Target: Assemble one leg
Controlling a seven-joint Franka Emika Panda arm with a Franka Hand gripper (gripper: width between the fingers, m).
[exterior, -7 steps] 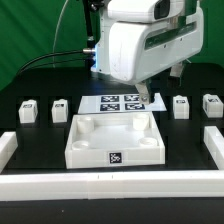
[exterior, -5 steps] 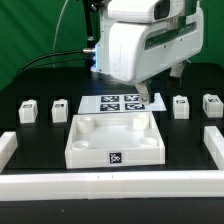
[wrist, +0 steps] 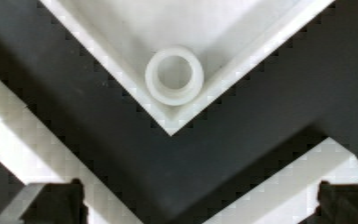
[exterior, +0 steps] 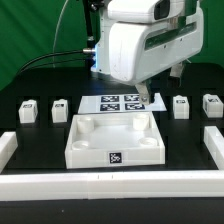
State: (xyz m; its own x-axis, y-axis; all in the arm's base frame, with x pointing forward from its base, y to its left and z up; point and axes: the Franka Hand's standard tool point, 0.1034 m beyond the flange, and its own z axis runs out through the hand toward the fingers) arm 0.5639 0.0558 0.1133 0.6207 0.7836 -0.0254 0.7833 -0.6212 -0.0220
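Small white legs with tags stand in a row: two at the exterior view's left (exterior: pixel 28 110) (exterior: pixel 59 108) and two at its right (exterior: pixel 181 106) (exterior: pixel 212 105). The large white tray (exterior: pixel 78 150) with round corner sockets lies in the middle. My gripper (exterior: pixel 141 93) hangs over the front right corner of the tray, mostly hidden by the white hand. In the wrist view my gripper (wrist: pixel 197 205) is open and empty, its dark fingertips (wrist: pixel 48 203) wide apart. A tray corner with a round socket (wrist: pixel 172 78) lies below it. No leg shows there.
The marker board (exterior: pixel 120 102) lies flat behind the tray. Low white walls border the table at the front (exterior: pixel 110 184), the exterior view's left (exterior: pixel 6 146) and its right (exterior: pixel 214 143). Black cables run behind the arm.
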